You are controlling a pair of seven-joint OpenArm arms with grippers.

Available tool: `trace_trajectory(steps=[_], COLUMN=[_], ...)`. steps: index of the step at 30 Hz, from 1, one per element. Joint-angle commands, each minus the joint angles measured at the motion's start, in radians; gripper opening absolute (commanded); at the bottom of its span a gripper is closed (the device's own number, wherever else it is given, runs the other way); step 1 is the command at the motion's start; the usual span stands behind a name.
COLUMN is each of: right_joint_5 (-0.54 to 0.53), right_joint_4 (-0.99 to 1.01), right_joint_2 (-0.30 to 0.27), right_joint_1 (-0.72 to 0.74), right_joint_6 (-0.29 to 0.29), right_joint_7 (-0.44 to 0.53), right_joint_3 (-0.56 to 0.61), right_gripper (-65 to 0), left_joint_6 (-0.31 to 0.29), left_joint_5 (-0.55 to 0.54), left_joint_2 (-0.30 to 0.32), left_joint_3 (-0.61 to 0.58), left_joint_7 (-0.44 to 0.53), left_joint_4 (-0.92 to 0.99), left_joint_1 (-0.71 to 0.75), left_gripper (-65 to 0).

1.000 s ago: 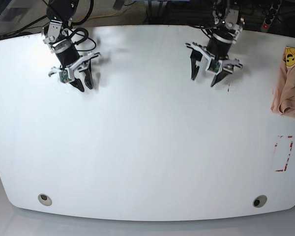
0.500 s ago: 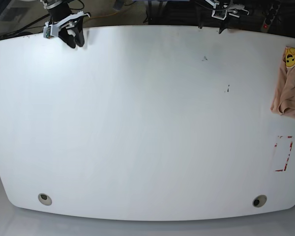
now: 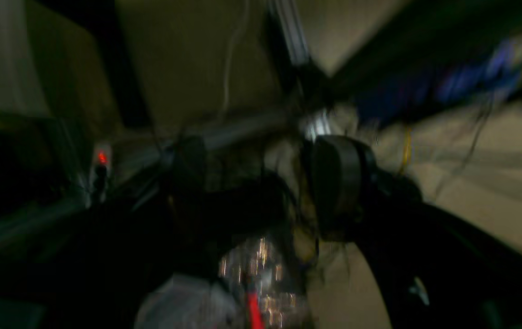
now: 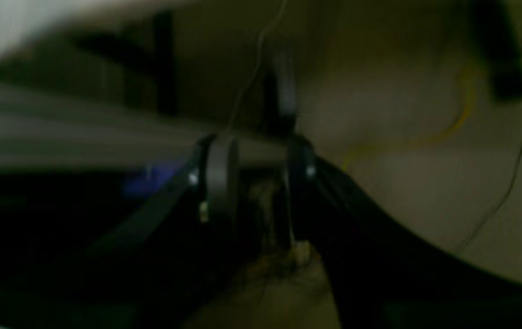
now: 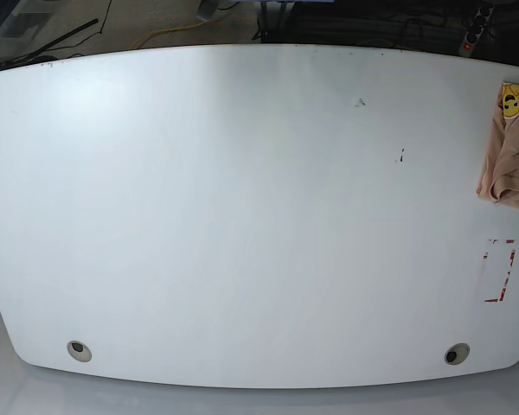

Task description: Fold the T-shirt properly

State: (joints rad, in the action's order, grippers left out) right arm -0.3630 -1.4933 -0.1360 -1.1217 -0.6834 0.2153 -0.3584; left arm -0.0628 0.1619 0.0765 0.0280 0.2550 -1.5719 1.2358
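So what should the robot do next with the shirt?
Probably leave the shirt where it lies and keep both arms back off the table. It lies folded at the table's right edge, partly out of the base view, and no arm shows over the table. Neither claw holds any cloth, and the shirt is already folded and set aside.

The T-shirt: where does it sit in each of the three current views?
Base: the T-shirt lies folded at the right edge of the white table, smiley patch uppermost, partly cut off by the picture.
Left wrist: not in it; blurred and dark.
Right wrist: not in it; blurred and dark.
Shared landmark: the yellow cable on the floor, at the top of the base view and in both wrist views.
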Motion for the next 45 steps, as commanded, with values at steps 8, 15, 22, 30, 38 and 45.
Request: trace_trajectory(steps=[8, 15, 22, 30, 38, 45], right_joint_5=[0.209, 0.324, 0.424, 0.510, 0.597, 0.675], right_joint_4=[0.357, 0.666, 0.905, 1.123, 1.219, 1.270], right_joint_2=[-0.003, 0.008, 0.002, 0.005, 0.005, 0.005], right_joint_1=[0.156, 0.397, 0.587, 0.756, 0.865, 0.917], right_joint_6=[-0.015, -0.015, 0.003, 0.147, 0.250, 0.287], right_joint_7=[0.036, 0.036, 0.036, 0.036, 0.034, 0.034], right_joint_3=[0.045, 0.040, 0.040, 0.043, 0.043, 0.043], right_gripper=[-47.1, -47.1, -47.1, -46.9, -46.6, -46.6], left_joint_6=[-0.001, 0.002, 0.004, 0.004, 0.005, 0.005], left_joint_5=[-0.120, -0.120, -0.123, -0.121, -0.129, -0.130], left_joint_2=[0.038, 0.035, 0.035, 0.035, 0.033, -0.002], left_joint_3=[-0.012, -0.013, -0.012, -0.012, -0.009, -0.007], left_joint_7=[0.022, 0.022, 0.022, 0.022, -0.075, -0.187], left_joint_4=[0.385, 0.809, 1.160, 1.497, 1.572, 1.502], left_joint_1=[-0.247, -0.520, -0.769, -0.988, -1.089, -1.097], left_gripper=[-31.1, -31.1, -31.1, -31.1, -31.1, -31.1])
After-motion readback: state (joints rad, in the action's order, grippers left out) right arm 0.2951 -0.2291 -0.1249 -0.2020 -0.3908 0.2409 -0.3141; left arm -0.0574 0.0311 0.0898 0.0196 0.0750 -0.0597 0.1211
